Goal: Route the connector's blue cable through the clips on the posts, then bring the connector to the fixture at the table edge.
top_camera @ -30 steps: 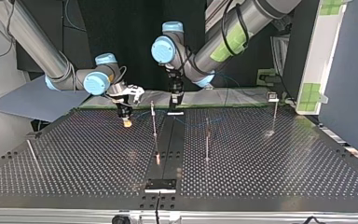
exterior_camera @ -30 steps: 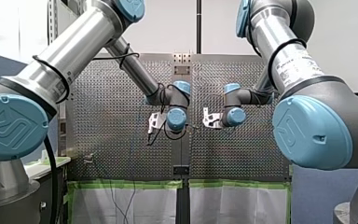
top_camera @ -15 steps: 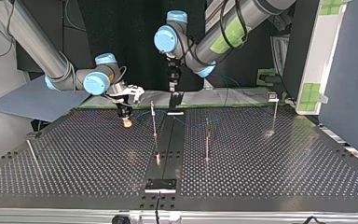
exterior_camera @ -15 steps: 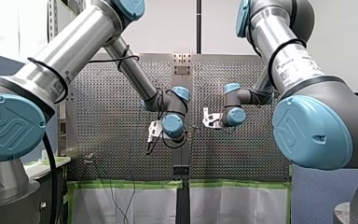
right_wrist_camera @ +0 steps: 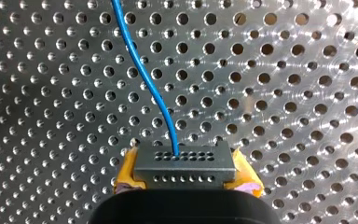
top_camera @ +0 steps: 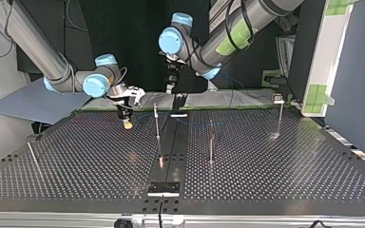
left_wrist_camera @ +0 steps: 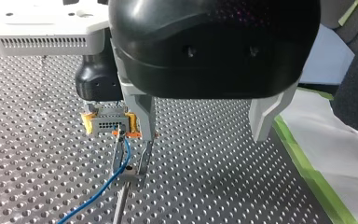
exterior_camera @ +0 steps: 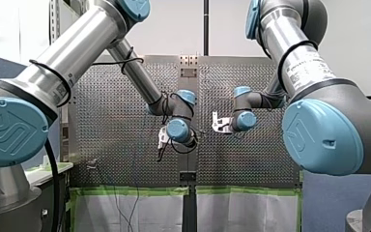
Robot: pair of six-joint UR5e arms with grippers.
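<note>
In the right wrist view the grey connector [right_wrist_camera: 184, 163] sits between the yellow pads [right_wrist_camera: 128, 170] of my right gripper [right_wrist_camera: 185, 179], which is shut on it just above the perforated table. The blue cable [right_wrist_camera: 142, 74] runs from the connector out across the plate. In the top view my right gripper [top_camera: 128, 122] hangs at the far left, beside a thin post [top_camera: 157, 124]. My left gripper [left_wrist_camera: 205, 135] is open and holds nothing. Beyond its metal fingers [left_wrist_camera: 142, 116] are the connector [left_wrist_camera: 109, 123], the cable [left_wrist_camera: 107, 179] and a clip [left_wrist_camera: 129, 171] on a post. The cable passes next to the clip.
More posts stand in the top view: at the middle [top_camera: 211, 142], far right [top_camera: 280, 116] and near left [top_camera: 33, 159]. A small fixture [top_camera: 163, 188] sits at the near table edge, another plate [top_camera: 179, 115] at the far edge. Green tape [left_wrist_camera: 307, 170] borders the table.
My left gripper has moved down near the far edge of the table and shifted slightly toward the top view's left. My right gripper has edged slightly toward the top view's left, still holding the connector.
</note>
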